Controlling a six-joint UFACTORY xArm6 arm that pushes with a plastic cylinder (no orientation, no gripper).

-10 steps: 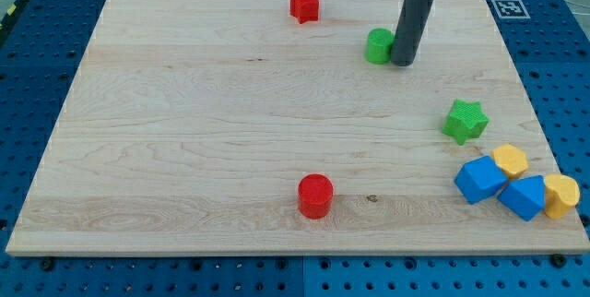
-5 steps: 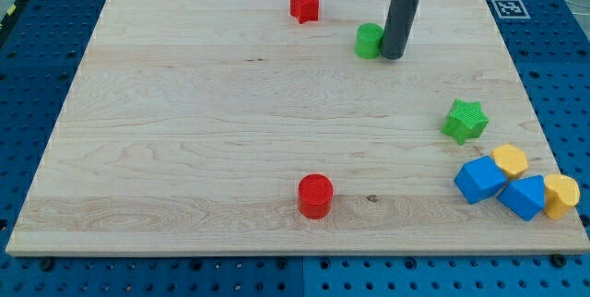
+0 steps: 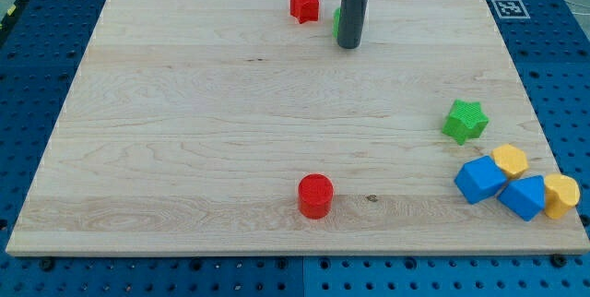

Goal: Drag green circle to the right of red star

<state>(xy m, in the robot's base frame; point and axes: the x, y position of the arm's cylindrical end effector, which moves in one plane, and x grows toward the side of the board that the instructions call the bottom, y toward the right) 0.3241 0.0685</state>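
The red star (image 3: 304, 5) lies near the view's top edge of the wooden board (image 3: 184, 131), left of centre-top. The green circle (image 3: 337, 23) sits just to its right, almost fully hidden behind my dark rod; only a thin green sliver shows at the rod's left side. My tip (image 3: 348, 46) rests on the board touching the green circle on its right and lower side, a short way right of and below the red star.
A red circle (image 3: 314, 196) lies at the lower middle. A green star (image 3: 465, 121) sits at the right. Two blue blocks (image 3: 480, 179) (image 3: 523, 196) and two yellow blocks (image 3: 510, 160) (image 3: 560, 195) cluster at the lower right corner.
My tip has moved left and toward the view's top, pushing the green circle with it, closer to the red star. The other blocks have not moved.
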